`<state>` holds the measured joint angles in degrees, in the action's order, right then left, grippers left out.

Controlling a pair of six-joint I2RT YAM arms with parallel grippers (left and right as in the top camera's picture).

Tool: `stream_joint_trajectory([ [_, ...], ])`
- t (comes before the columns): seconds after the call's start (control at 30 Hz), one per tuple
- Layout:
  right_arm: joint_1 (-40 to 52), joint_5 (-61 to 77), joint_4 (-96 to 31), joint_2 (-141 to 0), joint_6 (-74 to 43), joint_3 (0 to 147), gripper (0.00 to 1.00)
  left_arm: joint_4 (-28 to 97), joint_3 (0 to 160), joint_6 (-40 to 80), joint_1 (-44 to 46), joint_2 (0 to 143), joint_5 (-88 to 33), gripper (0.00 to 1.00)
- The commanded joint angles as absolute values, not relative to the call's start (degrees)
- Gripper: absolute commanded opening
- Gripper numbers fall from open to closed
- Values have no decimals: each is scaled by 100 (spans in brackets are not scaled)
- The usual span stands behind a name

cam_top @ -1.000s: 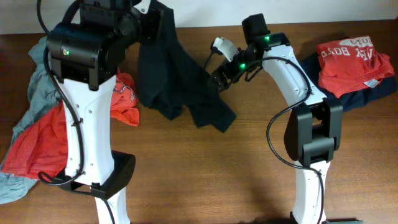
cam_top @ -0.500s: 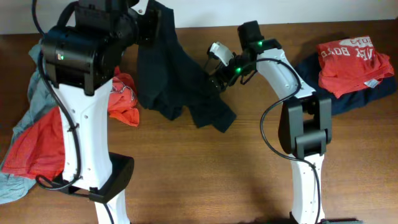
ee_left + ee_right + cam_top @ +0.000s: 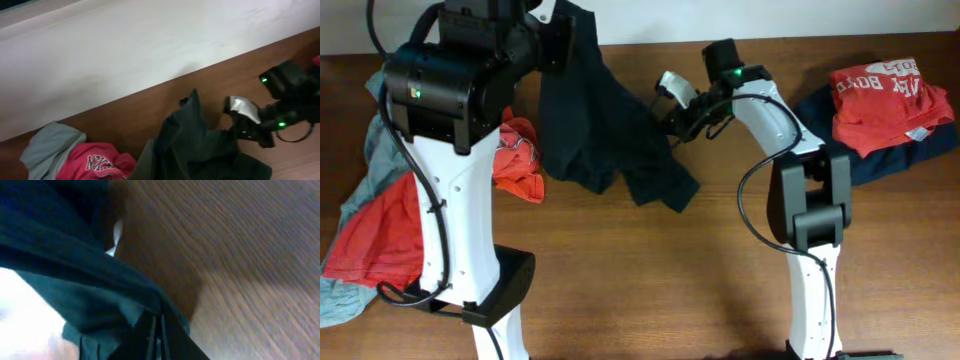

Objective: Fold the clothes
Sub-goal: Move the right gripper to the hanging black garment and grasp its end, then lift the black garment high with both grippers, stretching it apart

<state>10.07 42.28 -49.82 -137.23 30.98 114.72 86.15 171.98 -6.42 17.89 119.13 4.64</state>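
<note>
Brown wood table [image 3: 620,280], white wall [image 3: 150,50] behind; right pincer [image 3: 156,328] pinching navy garment [image 3: 610,130]; left pincer [image 3: 557,22] grip unclear.

On the table [image 3: 620,290], a loose heap [image 3: 375,230] lies left, a garment [image 3: 610,130] mid-back, a folded stack [image 3: 885,100] far right.

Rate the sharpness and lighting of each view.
Overhead: sharp and evenly lit, with faint arm shadows on the table. Left wrist: slightly soft, the white wall nearly washed out. Right wrist: too close, the dark garment blurred, with a blown-out bright patch at lower left.
</note>
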Motion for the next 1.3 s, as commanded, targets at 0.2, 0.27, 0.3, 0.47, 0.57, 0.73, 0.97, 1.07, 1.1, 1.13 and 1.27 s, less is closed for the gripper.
stream_joint_trajectory([
  [0.2, 268, 4073, -6587, -13124, 2711, 12551, 4, 8554, 17224, -711, 1505, 11727, 609, 1],
  [0.27, 211, 3686, -7078, -12984, 2460, 13067, 4, 8549, 17224, -711, 1402, 11723, 648, 1],
  [0.3, 211, 3420, -7332, -12927, 2329, 13338, 4, 8552, 17224, -711, 1354, 11719, 762, 0],
  [0.47, 259, 1741, -8759, -12711, 1369, 14894, 4, 8615, 17224, -711, 1280, 11655, 1529, 1],
  [0.57, 252, 1382, -9467, -12656, 1031, 15834, 4, 8617, 17224, -711, 1280, 11520, 1529, 1],
  [0.73, 222, 987, -9734, -12219, 353, 16599, 4, 8665, 17224, -711, 1280, 11067, 1529, 0],
  [0.97, 217, 650, -9734, -11120, 224, 16597, 4, 8759, 17224, -580, 1297, 10256, 1135, 1],
  [1.07, 217, 502, -9734, -10591, 224, 16597, 4, 8831, 17224, -567, 1297, 9944, 1013, 1],
  [1.1, 217, 464, -9734, -10431, 224, 16597, 4, 8844, 17224, -558, 1297, 9856, 985, 0],
  [1.13, 217, 432, -9732, -10256, 224, 16597, 4, 8855, 17224, -558, 1297, 9780, 980, 1],
  [1.27, 217, 316, -9732, -9776, 226, 16597, 4, 8866, 17224, -558, 1297, 9633, 982, 0],
])
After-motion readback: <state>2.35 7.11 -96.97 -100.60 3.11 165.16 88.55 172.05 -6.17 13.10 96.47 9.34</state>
